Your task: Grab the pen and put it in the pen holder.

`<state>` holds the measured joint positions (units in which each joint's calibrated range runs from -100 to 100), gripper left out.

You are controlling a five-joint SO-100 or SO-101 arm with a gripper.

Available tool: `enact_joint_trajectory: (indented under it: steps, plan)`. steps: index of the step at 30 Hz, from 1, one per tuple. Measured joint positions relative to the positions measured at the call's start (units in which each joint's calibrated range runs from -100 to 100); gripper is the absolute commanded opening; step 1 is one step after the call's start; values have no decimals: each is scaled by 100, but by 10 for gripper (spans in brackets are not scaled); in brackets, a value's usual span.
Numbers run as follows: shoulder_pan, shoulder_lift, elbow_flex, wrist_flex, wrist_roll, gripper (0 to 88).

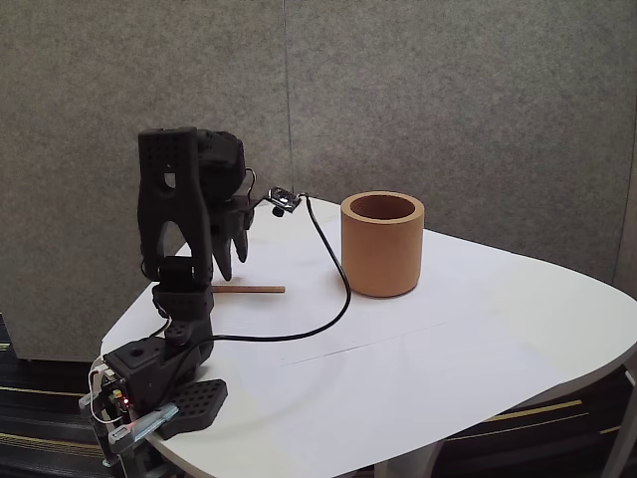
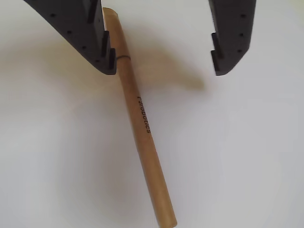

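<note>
The pen (image 2: 141,123) is a light-brown stick with dark lettering, lying flat on the white table; in the fixed view the pen (image 1: 254,289) pokes out to the right from behind the arm. My gripper (image 2: 164,64) hangs open just above it, and the left fingertip (image 2: 108,61) is above the pen's upper end while the right one stands well clear. In the fixed view the gripper (image 1: 231,261) points down at the table over the pen. The pen holder (image 1: 382,244), an orange-tan cup, stands upright to the right of the arm.
A black cable (image 1: 318,299) loops from the wrist camera across the white table (image 1: 428,378) between the arm and the cup. The arm's base (image 1: 149,383) is clamped at the table's front-left edge. A grey wall stands behind.
</note>
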<state>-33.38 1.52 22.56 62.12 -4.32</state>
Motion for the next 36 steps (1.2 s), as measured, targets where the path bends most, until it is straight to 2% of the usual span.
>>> enact_joint_trajectory:
  steps: [11,28,30,35,36]
  plan:
    - [-7,8,857,127,10,344]
    - [-44,8,875,42,5,331]
    - [-44,8,875,42,5,282]
    - [-44,42,767,42,5,8]
    - [-44,76,731,42,5,2]
